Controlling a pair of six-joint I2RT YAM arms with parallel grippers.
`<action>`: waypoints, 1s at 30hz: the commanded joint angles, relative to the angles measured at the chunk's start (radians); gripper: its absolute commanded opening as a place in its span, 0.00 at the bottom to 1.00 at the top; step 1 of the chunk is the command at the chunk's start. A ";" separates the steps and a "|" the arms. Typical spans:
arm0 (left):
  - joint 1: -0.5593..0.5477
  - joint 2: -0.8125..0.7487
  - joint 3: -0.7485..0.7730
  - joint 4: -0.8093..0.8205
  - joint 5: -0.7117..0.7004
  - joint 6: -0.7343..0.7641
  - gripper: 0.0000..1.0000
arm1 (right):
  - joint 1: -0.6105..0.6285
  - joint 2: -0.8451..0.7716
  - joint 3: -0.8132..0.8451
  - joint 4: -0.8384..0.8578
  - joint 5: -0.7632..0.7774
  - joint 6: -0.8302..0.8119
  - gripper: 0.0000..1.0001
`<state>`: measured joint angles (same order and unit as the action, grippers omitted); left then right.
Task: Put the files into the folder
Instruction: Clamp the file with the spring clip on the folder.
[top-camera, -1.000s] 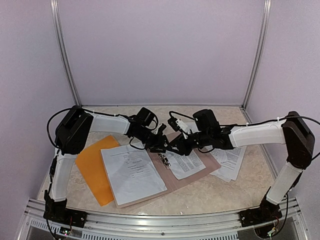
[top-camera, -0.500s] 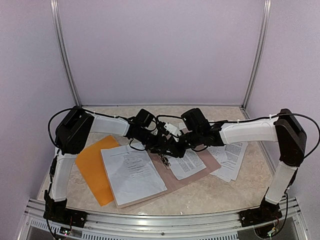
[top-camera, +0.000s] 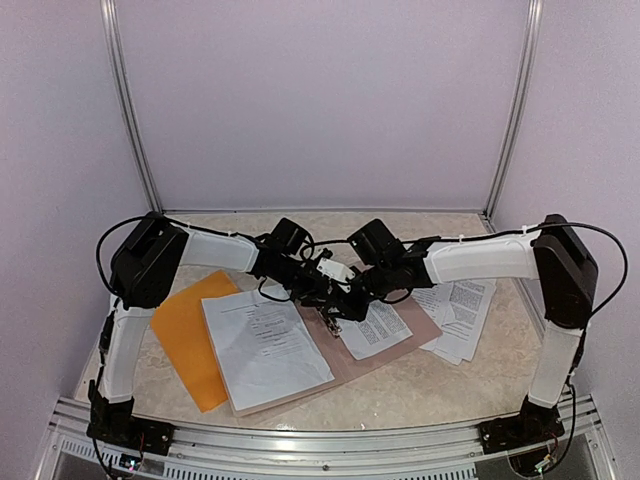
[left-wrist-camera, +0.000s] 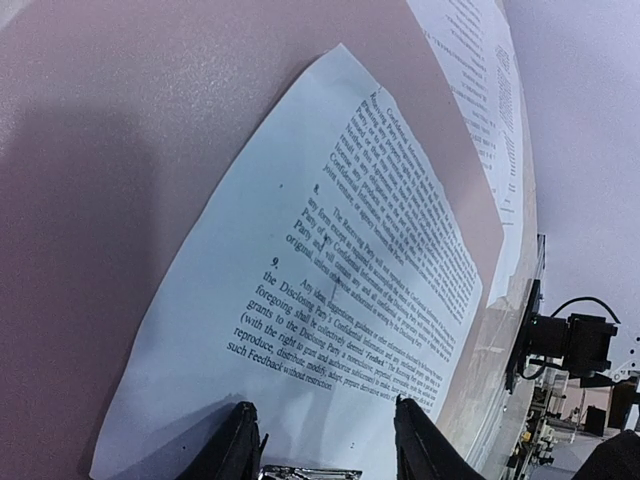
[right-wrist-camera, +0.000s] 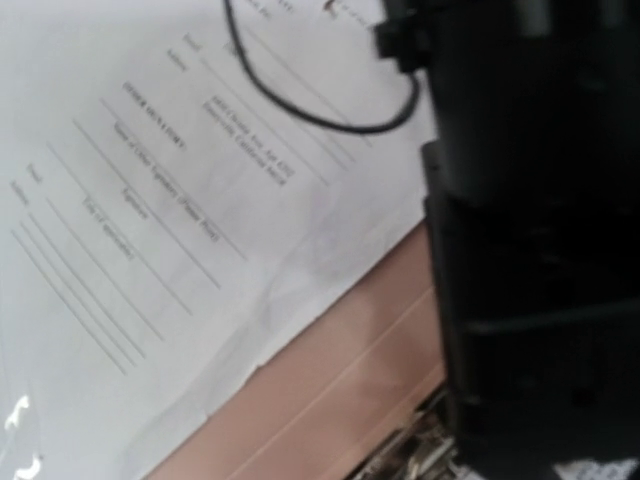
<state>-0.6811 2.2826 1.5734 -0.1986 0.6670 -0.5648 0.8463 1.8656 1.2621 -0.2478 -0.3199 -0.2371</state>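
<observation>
The orange folder (top-camera: 185, 338) lies flat at the left. One of the files (top-camera: 268, 345) rests partly over it and partly on the brown clipboard (top-camera: 352, 362). Another printed sheet (top-camera: 378, 328) (left-wrist-camera: 330, 290) lies on the clipboard's right half. More files (top-camera: 462, 315) are piled at the right. My left gripper (top-camera: 322, 293) (left-wrist-camera: 320, 405) is low over the clipboard's metal clip (top-camera: 330, 320) (left-wrist-camera: 310, 470), with its jaws apart and the clip loose between them. My right gripper (top-camera: 348, 298) is close against the left one, and its fingers are hidden in both views.
In the right wrist view a signature sheet (right-wrist-camera: 170, 190), the clipboard's brown board (right-wrist-camera: 350, 400) and the left arm's black body (right-wrist-camera: 540, 260) fill the frame. Both forearms cross the middle of the table. Walls close in the back and sides.
My right arm has swung left, and its gripper has come down a little beside the left one at the clip. The left arm and the papers have not moved.
</observation>
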 joint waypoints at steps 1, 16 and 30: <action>0.005 0.015 -0.029 -0.038 -0.012 0.003 0.43 | 0.019 0.041 0.038 -0.057 0.007 -0.044 0.27; 0.008 0.010 -0.032 -0.036 -0.005 0.002 0.44 | 0.043 0.051 0.033 -0.090 0.074 -0.075 0.11; 0.008 0.000 -0.036 -0.039 0.000 0.002 0.43 | 0.071 0.020 -0.086 -0.058 0.119 -0.052 0.00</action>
<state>-0.6792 2.2826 1.5665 -0.1890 0.6811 -0.5648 0.9062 1.9068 1.2354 -0.2638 -0.2260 -0.3092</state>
